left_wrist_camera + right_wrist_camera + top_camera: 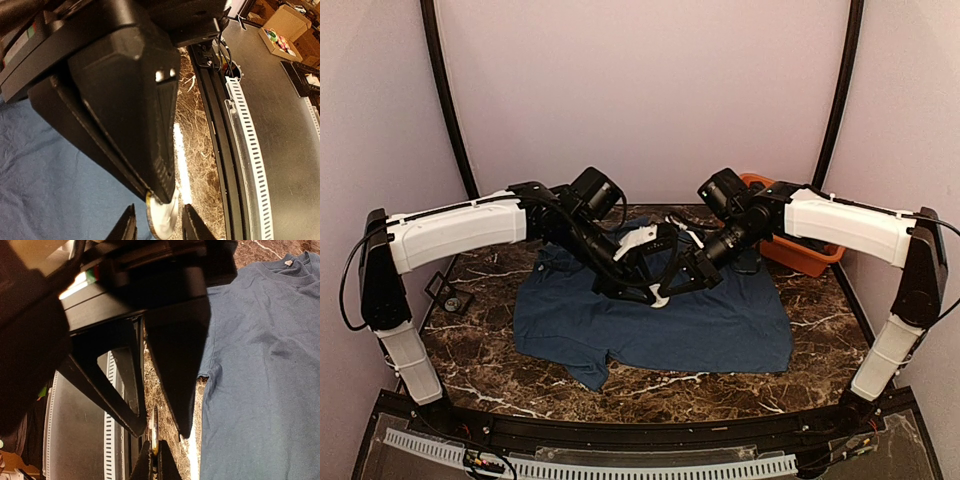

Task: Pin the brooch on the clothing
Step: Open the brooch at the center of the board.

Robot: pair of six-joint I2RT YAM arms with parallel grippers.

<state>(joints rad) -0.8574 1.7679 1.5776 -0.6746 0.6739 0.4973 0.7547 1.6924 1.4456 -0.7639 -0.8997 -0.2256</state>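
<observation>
Though aloft, brooch [162,220] in right pincer [154,456].

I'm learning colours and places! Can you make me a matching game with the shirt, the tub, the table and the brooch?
Things:
1. shirt
2. tub
3. table
4. brooch

Matches:
A. orange
B. pinched in the right tool
C. navy blue
D. brown marble

Pairs: 1-C, 2-A, 3-D, 4-B
</observation>
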